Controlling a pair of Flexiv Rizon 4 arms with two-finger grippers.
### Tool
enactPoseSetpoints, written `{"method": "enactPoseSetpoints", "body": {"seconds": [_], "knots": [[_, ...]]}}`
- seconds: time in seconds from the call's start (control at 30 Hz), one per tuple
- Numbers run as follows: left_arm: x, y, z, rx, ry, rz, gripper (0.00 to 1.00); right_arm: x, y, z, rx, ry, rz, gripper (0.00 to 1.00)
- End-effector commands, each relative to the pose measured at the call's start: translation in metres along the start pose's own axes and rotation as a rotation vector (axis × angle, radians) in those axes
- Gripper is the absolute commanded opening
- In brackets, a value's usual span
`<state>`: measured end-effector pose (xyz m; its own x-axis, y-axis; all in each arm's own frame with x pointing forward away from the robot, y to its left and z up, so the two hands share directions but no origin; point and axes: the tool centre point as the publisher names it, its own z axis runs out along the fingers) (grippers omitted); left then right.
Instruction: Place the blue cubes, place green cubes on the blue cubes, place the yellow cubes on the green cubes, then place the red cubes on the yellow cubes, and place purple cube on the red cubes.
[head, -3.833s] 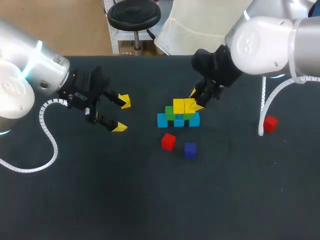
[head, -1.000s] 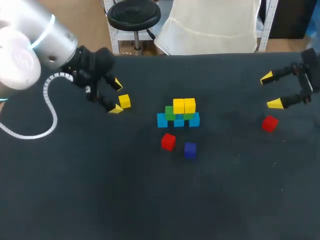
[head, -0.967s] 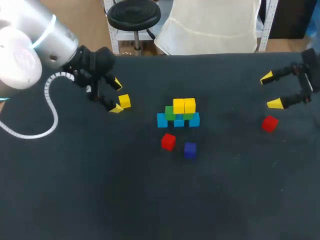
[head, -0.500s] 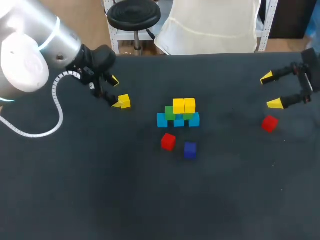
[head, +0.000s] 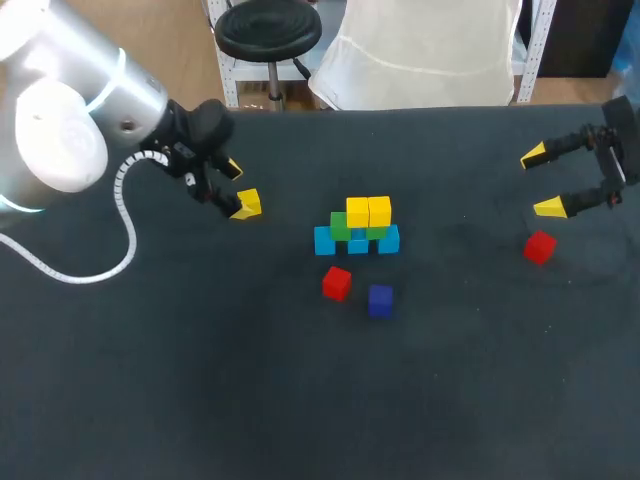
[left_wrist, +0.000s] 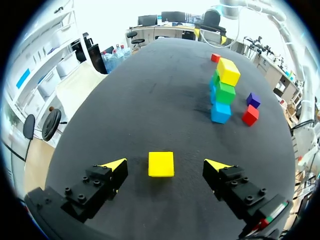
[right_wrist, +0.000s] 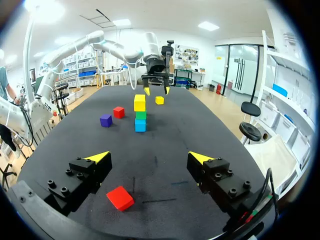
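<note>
Yellow on top, green in the middle and blue at the base, the stack of small cubes (head: 357, 228) stands on our black cloth-covered table (head: 300, 400). We see three blue cubes in its bottom row, two green above them and two yellow above those.

Well to the stack's left lies a loose yellow cube (head: 249, 203). Our left gripper (head: 235, 190) is spread wide around it, with a gap on either side in the left wrist view.

Just in front of the stack sit a small red cube (head: 337, 284) and a dark purple cube (head: 380, 300), close together.

Far to the stack's right, our right gripper (head: 541, 181) hangs released above a second red cube (head: 540, 247), which lies apart from both fingers.
</note>
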<state>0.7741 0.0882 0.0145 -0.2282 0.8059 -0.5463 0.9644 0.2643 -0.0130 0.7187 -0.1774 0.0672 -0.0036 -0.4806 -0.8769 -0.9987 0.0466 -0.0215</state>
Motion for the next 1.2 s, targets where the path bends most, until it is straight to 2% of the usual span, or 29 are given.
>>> {"method": "enactPoseSetpoints", "body": {"seconds": [0.03,0.43,0.5,0.6,0.7,0.77,0.83,0.87,0.93,1.03,1.1,1.2], "knots": [[0.001,0.006,0.009,0.004,-0.006,-0.007,1.00,0.001,-0.001,0.000,-0.002,-0.002,-0.001,1.00],[0.008,0.006,0.017,0.004,-0.030,-0.029,0.98,0.001,-0.001,0.000,-0.002,-0.002,-0.001,1.00],[0.010,0.007,0.018,0.005,-0.036,-0.033,0.84,0.001,-0.001,0.000,-0.002,-0.002,-0.001,1.00],[0.010,0.007,0.018,0.009,-0.040,-0.031,0.74,0.001,-0.001,0.000,-0.002,-0.002,-0.001,1.00],[0.011,0.007,0.018,0.014,-0.041,-0.029,0.73,0.001,-0.001,0.000,-0.002,-0.002,-0.001,1.00],[0.011,0.007,0.018,0.018,-0.040,-0.025,0.67,0.001,-0.001,0.000,-0.002,-0.002,-0.001,1.00],[0.011,0.007,0.018,0.019,-0.041,-0.024,0.44,0.001,-0.001,0.000,-0.002,-0.002,-0.001,1.00],[0.011,0.007,0.018,0.019,-0.041,-0.024,0.40,0.001,-0.001,0.000,-0.002,-0.002,-0.001,1.00],[0.011,0.007,0.019,0.020,-0.042,-0.023,0.27,0.001,-0.001,0.000,-0.002,-0.002,-0.001,1.00],[0.012,0.007,0.019,0.022,-0.042,-0.019,0.14,0.001,-0.001,0.000,-0.002,-0.002,-0.001,1.00],[0.011,0.007,0.019,0.022,-0.042,-0.017,0.00,0.001,-0.001,0.000,-0.002,-0.002,-0.001,1.00],[0.010,0.005,0.018,0.021,-0.039,-0.008,0.00,0.001,-0.001,0.000,-0.002,-0.002,-0.001,1.00]]}}
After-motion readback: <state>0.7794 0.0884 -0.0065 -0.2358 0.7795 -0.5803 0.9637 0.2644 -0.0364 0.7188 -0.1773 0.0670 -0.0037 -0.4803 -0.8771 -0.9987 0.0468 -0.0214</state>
